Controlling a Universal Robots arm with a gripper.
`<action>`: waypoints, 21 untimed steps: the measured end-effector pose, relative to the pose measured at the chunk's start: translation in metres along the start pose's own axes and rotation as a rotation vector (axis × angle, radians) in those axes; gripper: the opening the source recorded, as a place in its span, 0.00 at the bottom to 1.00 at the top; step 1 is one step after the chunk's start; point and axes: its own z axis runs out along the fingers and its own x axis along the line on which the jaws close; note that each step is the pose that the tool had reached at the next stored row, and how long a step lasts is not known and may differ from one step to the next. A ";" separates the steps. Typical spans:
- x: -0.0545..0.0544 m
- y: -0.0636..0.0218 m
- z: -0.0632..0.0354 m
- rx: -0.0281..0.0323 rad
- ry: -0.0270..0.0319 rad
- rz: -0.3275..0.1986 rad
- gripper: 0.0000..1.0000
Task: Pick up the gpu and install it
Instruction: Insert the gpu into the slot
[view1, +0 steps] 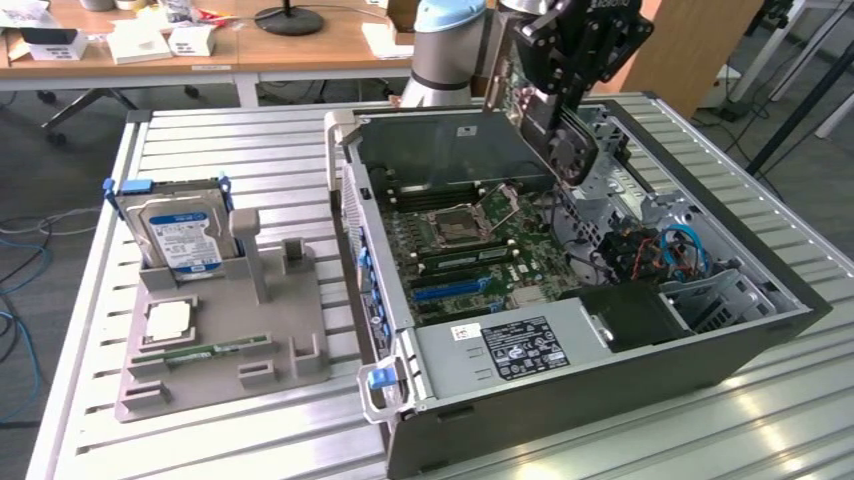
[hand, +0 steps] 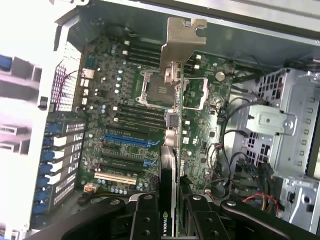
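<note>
**GPU HELD OVER MOTHERBOARD: MISALIGNMENT HAZARD**

The gripper (hand: 172, 217) pinches the gpu (hand: 169, 170) edge-on between its fingers, above the motherboard (hand: 125, 100) and clear of it.

Probable faults:
- A card tilted or offset from the expansion slots (hand: 127, 140) on the motherboard could strike components or seat crooked.
- The bracket (hand: 184, 42) could catch the case wall (hand: 250, 35) beside the motherboard.
- A weak pinch could let the card slip.

The gpu shows a thin dark body, a green board edge and a silvery end bracket.

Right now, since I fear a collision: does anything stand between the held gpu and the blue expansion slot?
Nothing visible does. The gripper holds the gpu over the motherboard, and the blue slot lies bare.
</note>
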 end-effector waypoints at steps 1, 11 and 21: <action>0.000 0.0000 0.0001 -0.0004 0.0008 -0.018 0.26; 0.000 0.0000 0.0007 -0.0044 0.0091 -0.198 0.26; 0.000 -0.0001 0.0014 -0.0083 0.0171 -0.374 0.26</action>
